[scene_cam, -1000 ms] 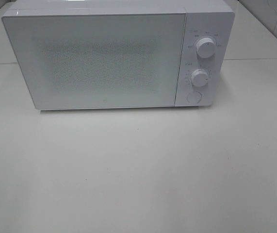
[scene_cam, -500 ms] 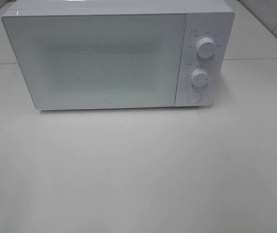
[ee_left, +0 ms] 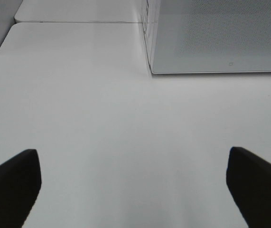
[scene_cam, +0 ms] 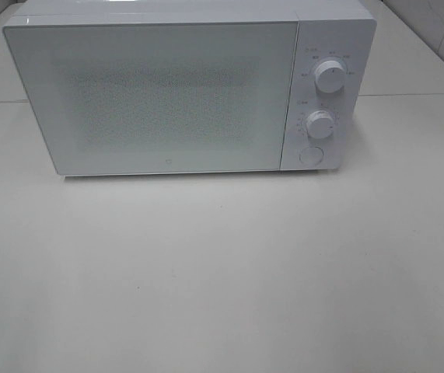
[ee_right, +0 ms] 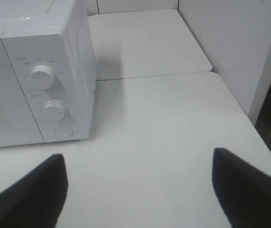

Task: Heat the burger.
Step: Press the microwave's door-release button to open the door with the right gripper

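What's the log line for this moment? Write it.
microwave door: shut | burger: not in view | left gripper: open, empty | right gripper: open, empty

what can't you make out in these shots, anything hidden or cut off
Burger: in no view; the dotted microwave door hides the inside in exterior high.
Print around the upper dial and lower dial: too small to read, exterior high and right wrist.
Left gripper, right gripper: only fingertips show, cut off by the wrist views' edges.
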You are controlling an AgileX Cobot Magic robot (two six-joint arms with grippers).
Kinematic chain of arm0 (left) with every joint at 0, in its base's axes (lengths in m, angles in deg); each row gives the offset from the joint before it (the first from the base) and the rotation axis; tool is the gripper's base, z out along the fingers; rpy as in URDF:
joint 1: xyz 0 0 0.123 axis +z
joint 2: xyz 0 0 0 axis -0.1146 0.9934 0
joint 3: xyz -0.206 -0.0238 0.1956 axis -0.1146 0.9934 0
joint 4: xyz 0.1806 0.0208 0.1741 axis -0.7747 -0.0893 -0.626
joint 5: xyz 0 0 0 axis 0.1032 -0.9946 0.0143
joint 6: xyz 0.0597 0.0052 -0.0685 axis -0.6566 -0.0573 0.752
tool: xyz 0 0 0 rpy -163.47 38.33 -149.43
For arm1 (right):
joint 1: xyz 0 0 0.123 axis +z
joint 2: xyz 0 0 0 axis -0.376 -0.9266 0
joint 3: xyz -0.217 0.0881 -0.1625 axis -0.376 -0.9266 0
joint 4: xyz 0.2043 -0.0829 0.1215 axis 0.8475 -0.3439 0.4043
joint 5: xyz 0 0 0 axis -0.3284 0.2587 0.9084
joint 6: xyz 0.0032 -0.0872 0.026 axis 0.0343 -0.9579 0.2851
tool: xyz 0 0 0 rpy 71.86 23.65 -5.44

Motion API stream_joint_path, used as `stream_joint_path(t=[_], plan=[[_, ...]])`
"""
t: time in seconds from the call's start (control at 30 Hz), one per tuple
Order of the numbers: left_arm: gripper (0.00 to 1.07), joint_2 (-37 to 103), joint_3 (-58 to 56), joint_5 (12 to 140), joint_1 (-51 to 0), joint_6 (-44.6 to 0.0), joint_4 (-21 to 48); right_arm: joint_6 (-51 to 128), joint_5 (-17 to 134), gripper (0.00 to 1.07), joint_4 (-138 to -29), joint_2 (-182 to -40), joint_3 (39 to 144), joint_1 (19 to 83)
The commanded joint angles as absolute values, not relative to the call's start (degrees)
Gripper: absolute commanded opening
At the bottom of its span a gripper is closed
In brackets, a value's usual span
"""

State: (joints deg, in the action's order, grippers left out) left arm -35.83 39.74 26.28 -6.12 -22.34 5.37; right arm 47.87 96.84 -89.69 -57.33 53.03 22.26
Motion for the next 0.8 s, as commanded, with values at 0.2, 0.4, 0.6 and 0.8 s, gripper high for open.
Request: stream_joint_path(t=[0.2,0.4,0.6,0.8], plan=[[0.98,-36.57,39.79,26.28,-6.06,-21.88,5.42,47.87,88.19,0.73,-90.20,-67.59,53.49,21.92],[0.98,-36.57,39.79,26.28,-6.06,-21.88,5.42,47.87,84.07,0.73,-90.20,-73.09,53.49,21.92],[0.98,-36.57,39.79,26.28,-6.06,-21.88,5.42,47.87,80.28,0.73,-90.20,-77.62,53.49,21.92],[0.98,-36.57,39.79,26.28,-6.06,-21.88,5.42,47.87,74.33,0.73,-90.20,-83.17,53.03,21.92]])
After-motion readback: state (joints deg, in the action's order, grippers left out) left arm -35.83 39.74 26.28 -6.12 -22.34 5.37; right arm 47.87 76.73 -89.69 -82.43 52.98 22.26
